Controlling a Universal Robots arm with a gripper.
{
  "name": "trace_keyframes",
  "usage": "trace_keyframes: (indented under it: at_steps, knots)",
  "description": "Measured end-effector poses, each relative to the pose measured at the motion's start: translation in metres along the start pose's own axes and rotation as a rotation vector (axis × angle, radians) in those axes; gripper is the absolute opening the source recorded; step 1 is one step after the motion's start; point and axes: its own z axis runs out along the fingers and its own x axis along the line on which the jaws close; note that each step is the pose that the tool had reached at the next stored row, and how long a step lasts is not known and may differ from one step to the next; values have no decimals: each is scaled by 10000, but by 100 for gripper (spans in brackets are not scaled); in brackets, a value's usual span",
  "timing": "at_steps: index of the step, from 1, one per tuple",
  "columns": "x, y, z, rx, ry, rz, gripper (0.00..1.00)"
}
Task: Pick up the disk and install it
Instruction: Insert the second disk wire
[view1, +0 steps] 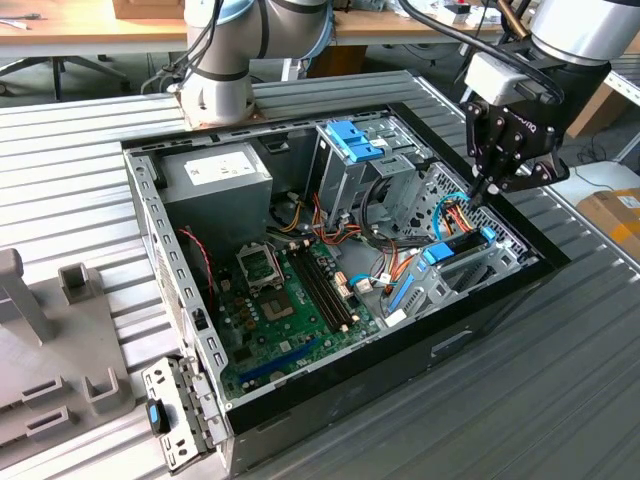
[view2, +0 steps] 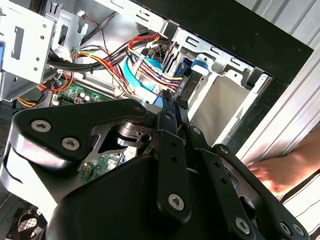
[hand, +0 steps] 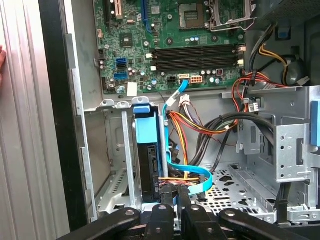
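Disk (hand: 149, 165) stood on edge in a grey metal bay (hand: 115, 150) at the front corner of the open computer case (view1: 150, 230), one black drive with one blue end tab facing up toward the board; in the exterior view it showed as a dark slab with blue tabs (view1: 462, 248) beside the case's black rim. One tool (hand: 175, 192) hung directly over the drive's near end, its two narrow fingers drawn together with almost no gap between them, closed on the end of the light-blue cable; whether the tips touched the drive could not be told. In the exterior view the tool (view1: 487, 190) pointed down just above the bundle of coloured wires beside the disk.

One light-blue ribbon cable (hand: 172, 150) ran along the disk's side and curled under the tool. One green motherboard (hand: 165, 40) lay beyond, with four memory slots (hand: 192, 56) and one processor socket (hand: 192, 10). One tall grey drive cage (view1: 345, 170) carried one blue latch (view1: 352, 140). One power supply (view1: 215, 180) sat in the far corner. The case rested on a ribbed metal tabletop (view1: 560, 370). One person's hand (view2: 280, 172) lay outside the case.
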Motion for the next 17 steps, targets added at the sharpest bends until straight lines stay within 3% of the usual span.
trace_keyframes:
  at_steps: [1, 3, 6, 9, 13, 14, 17]
  knots:
    - [16, 5, 1, -10, -117, 11, 16]
    - [76, 9, 8, -44, -580, 50, 16]
    - [150, 7, 17, -52, -806, 69, 16]
    - [217, 6, 26, -48, -984, 83, 16]
    - [224, 8, 27, -46, -1008, 84, 16]
    - [230, 11, 27, -45, -1106, 93, 16]
    - [312, 12, 31, -3, -1542, 124, 16]
